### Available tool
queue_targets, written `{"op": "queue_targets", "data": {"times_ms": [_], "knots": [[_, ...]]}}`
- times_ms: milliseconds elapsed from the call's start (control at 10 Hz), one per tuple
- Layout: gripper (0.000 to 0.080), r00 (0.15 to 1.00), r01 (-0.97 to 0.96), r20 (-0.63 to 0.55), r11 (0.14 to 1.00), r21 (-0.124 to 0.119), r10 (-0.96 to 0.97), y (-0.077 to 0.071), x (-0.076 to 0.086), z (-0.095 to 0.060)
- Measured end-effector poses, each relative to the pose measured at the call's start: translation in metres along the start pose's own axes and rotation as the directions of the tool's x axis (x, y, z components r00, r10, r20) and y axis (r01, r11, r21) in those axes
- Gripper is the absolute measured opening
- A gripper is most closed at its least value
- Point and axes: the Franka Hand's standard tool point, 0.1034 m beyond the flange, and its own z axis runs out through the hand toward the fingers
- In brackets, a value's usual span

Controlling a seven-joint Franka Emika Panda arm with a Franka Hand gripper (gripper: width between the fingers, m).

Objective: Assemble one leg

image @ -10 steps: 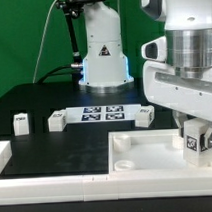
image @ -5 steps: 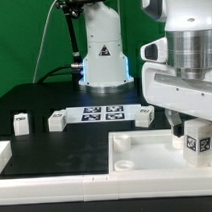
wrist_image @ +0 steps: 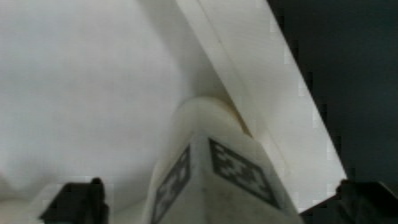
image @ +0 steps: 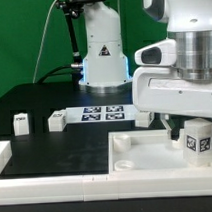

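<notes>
A white leg [image: 201, 139] with a black-and-white tag stands upright in the near corner of the large white panel [image: 146, 152], at the exterior view's right. My gripper [image: 185, 130] hangs just above and around it, jaws apart. In the wrist view the leg [wrist_image: 222, 170] rises between my two dark fingertips [wrist_image: 75, 202] with a gap on each side, beside the panel's raised rim [wrist_image: 249, 70]. Three more legs lie on the black table: one at the far left [image: 22, 122], one beside it [image: 57, 120], one by my arm [image: 144, 114].
The marker board [image: 102, 114] lies flat between the loose legs. A white robot base [image: 102, 54] stands behind it. A white raised ledge [image: 4, 153] runs along the exterior view's left and the table's front edge.
My gripper has opened wider. The leg it stood around stays upright on the panel corner, now more exposed.
</notes>
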Motion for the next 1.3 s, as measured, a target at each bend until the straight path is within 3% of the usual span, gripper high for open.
{"op": "queue_targets", "data": {"times_ms": [400, 500, 800, 1000, 1100, 1200, 1300], "knots": [[0.0649, 0.9, 0.435, -0.006, 0.9, 0.001, -0.435, -0.0002, 0.0019, -0.0041], [0.0649, 0.882, 0.472, -0.007, 0.882, 0.001, -0.472, -0.0009, 0.0019, -0.0049], [0.0649, 0.708, 0.707, -0.003, 0.708, -0.015, -0.707, 0.0036, 0.0048, -0.0044], [0.0622, 0.697, 0.717, -0.002, 0.697, -0.017, -0.717, 0.0042, 0.0051, -0.004], [0.0447, 0.697, 0.717, -0.002, 0.697, -0.017, -0.717, 0.0045, 0.0052, -0.0038], [0.0447, 0.709, 0.705, -0.002, 0.709, -0.017, -0.705, 0.0044, 0.005, -0.0037], [0.0286, 0.72, 0.693, -0.002, 0.72, -0.017, -0.694, 0.0044, 0.005, -0.0035]]}}
